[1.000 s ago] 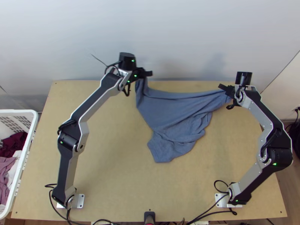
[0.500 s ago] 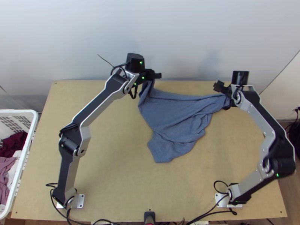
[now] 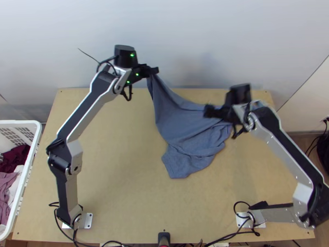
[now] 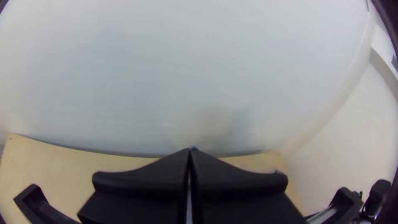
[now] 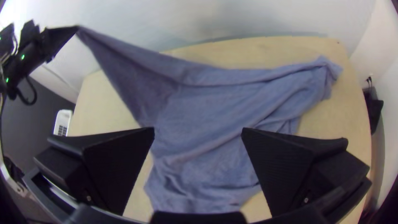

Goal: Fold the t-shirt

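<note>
The blue t-shirt (image 3: 185,127) lies creased and partly bunched on the table's far half, one corner lifted off the wood. My left gripper (image 3: 153,71) is shut on that raised corner above the far edge; in the left wrist view the fingers of the left gripper (image 4: 189,159) meet. Over the shirt's right part hangs my right gripper (image 3: 216,112). The right wrist view has the right gripper (image 5: 198,135) wide open, nothing between its fingers, and the shirt (image 5: 207,112) below, stretching from the raised corner to a bunched end on the table.
The wooden table (image 3: 119,164) has bare wood left of the shirt and in front of it. A white basket (image 3: 31,164) with clothes stands beyond the left edge. Behind the far edge rises a pale wall (image 3: 172,37). Cables lie along the near edge.
My left gripper has moved left and slightly up the picture, pulling the held corner along. My right gripper has left the shirt's right end and moved left over the cloth.
</note>
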`<state>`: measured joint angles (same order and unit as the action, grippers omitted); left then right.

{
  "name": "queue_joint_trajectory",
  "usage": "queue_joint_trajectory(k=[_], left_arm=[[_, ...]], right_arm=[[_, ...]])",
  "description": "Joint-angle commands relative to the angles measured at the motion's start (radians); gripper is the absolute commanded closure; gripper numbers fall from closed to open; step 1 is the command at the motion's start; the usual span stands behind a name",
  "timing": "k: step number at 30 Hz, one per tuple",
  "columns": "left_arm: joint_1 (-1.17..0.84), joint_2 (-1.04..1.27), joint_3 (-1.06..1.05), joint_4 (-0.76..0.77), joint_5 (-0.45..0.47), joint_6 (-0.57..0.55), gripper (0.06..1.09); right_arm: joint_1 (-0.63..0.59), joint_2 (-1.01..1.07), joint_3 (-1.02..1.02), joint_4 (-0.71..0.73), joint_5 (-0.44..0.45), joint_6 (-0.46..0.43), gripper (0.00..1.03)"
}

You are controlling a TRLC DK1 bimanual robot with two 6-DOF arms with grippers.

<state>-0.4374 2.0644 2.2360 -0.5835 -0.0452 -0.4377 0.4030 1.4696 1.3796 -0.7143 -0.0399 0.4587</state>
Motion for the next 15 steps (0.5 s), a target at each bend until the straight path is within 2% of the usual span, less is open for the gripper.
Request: queue_joint_trajectory(k=[1,8,15], left_arm=[[0.052,-0.066,-0.047,-0.047,-0.012,0.007,1.05],[0.063,-0.110,-0.138,-0.058,-0.033,0.010,1.05],[0.066,-0.144,-0.197,-0.056,-0.050,0.010,1.05]], right_arm=[[0.247,-0.063,-0.106,-0.042,-0.043,0.011,0.05],[0.433,-0.031,-0.215,-0.007,-0.041,0.011,0.05],[0.539,0.063,-0.295,0.093,-0.031,0.014,0.05]])
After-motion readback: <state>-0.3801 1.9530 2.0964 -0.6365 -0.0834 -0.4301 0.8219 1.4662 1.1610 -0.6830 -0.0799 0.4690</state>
